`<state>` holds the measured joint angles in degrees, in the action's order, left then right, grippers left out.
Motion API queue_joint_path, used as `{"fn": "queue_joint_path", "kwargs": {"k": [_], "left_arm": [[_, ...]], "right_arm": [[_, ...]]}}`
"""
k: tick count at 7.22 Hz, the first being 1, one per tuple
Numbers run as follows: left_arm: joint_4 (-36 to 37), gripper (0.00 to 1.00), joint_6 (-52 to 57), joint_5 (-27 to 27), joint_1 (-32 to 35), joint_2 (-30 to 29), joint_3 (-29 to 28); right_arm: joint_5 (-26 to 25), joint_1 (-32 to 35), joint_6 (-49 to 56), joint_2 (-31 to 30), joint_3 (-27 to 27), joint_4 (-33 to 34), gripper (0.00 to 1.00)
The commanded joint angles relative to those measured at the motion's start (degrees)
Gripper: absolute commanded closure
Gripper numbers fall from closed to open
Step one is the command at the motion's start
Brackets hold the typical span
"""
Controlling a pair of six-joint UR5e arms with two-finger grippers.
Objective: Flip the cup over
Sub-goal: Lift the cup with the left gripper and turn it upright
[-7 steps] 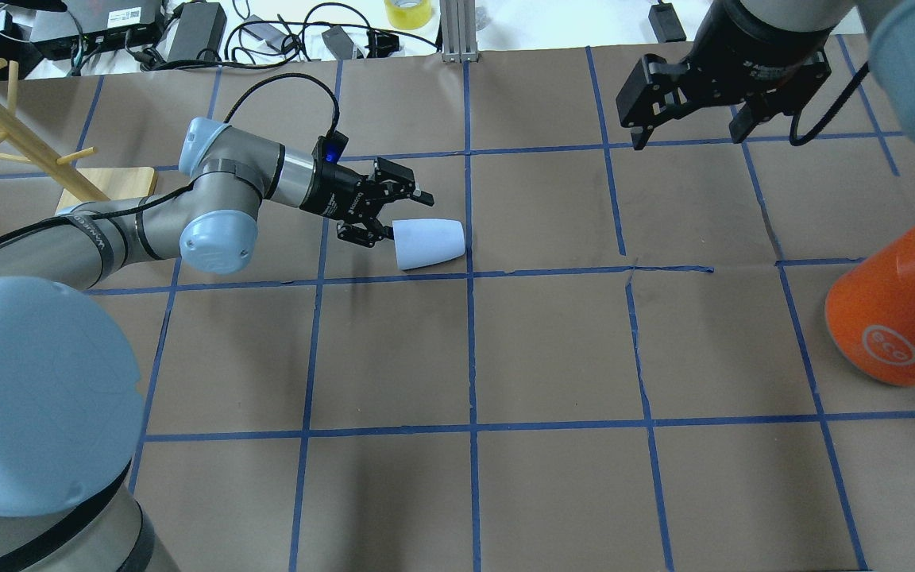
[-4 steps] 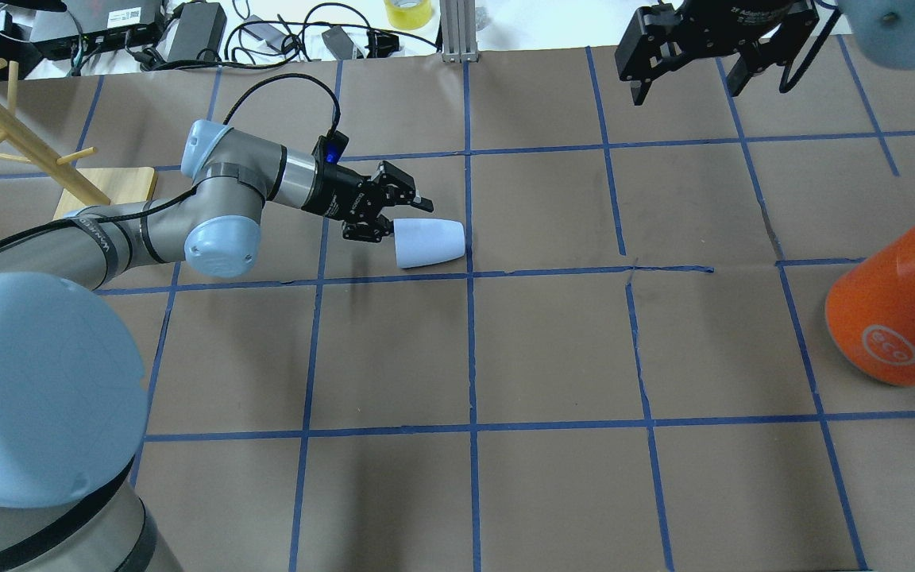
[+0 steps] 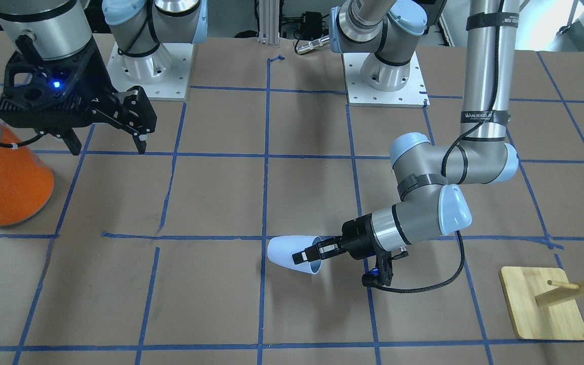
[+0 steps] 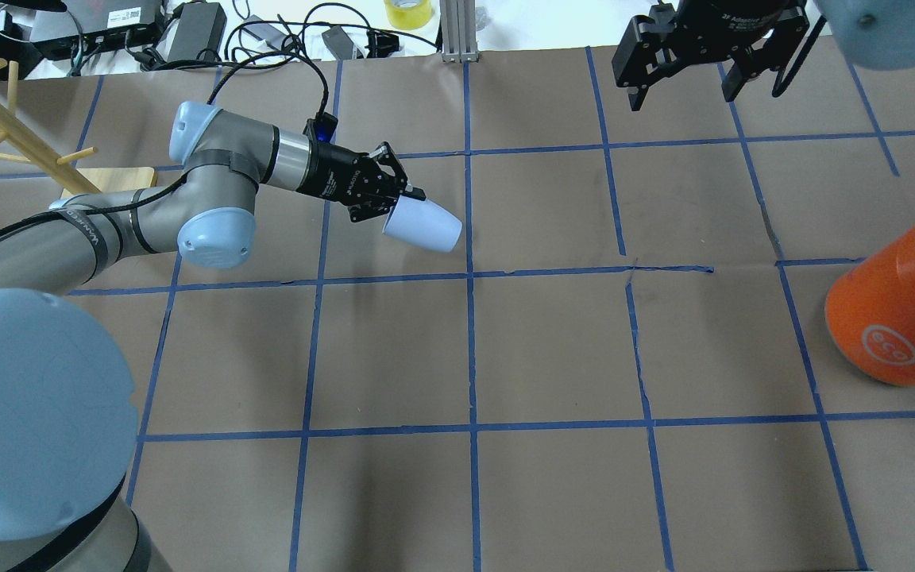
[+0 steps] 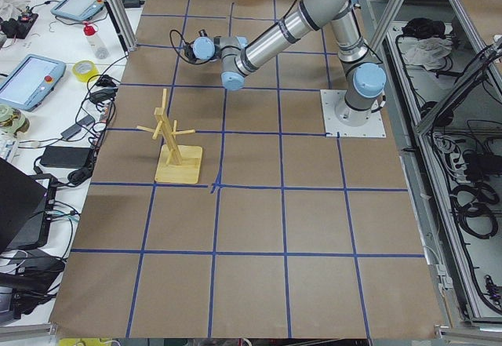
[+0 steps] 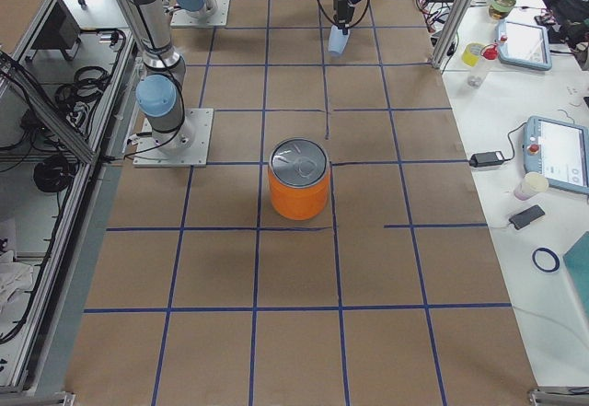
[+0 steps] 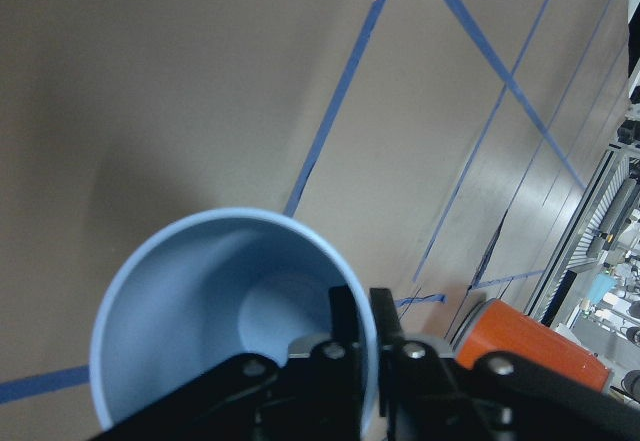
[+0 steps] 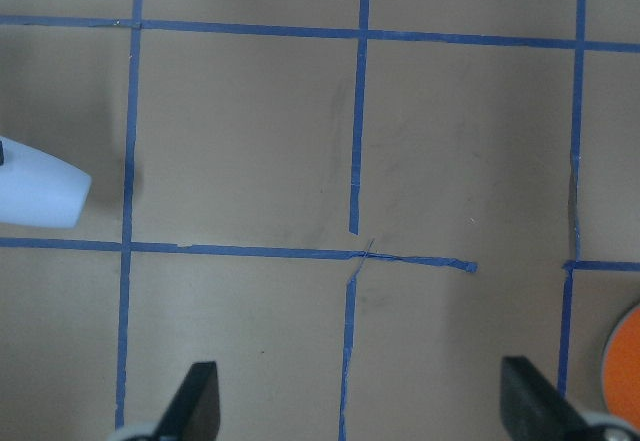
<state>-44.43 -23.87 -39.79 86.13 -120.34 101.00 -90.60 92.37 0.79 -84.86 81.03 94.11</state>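
The left claw (image 4: 396, 205) is pinched on the rim of the cup (image 4: 426, 226). In the wrist view one finger (image 7: 343, 336) sits inside the mouth and the other outside the wall, with the thin plastic between them. The cup lies on its side over the far half of the desk (image 4: 553, 349), just left of the middle line. Its long axis runs on nearly in line with the claw: mouth toward the claw, closed base pointing away toward the desk's middle and slanting a little back toward the robot. From the shadow under it in the front view it looks raised just off the paper, though I cannot be sure the base is clear. The right claw (image 4: 684, 89) hangs wide and empty, well apart at the far right, so the left arm is the one placed for the flip. That turn, I judge, hinges on swinging this lying axis upright about the pinched rim
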Motion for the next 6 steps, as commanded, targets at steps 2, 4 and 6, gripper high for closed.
{"fn": "queue_joint_path", "kwargs": {"k": [2, 4, 6], "left_arm": [[-0.47, 1.0, -0.58, -21.74, 2.62, 4.49, -4.22], [-8.34, 1.0, 12.63, -40.89, 3.16, 5.99, -9.2], [-13.82, 1.0, 29.58, -55.92, 2.81, 4.95, -15.01]], "right_arm": [[0.07, 0.09, -0.09, -0.04, 0.01, -0.06, 0.0], [0.16, 0.17, -0.18, 0.05, 0.01, 0.02, 0.0], [-0.19, 0.17, -0.26, 0.05, 0.01, 0.02, 0.0]]}}
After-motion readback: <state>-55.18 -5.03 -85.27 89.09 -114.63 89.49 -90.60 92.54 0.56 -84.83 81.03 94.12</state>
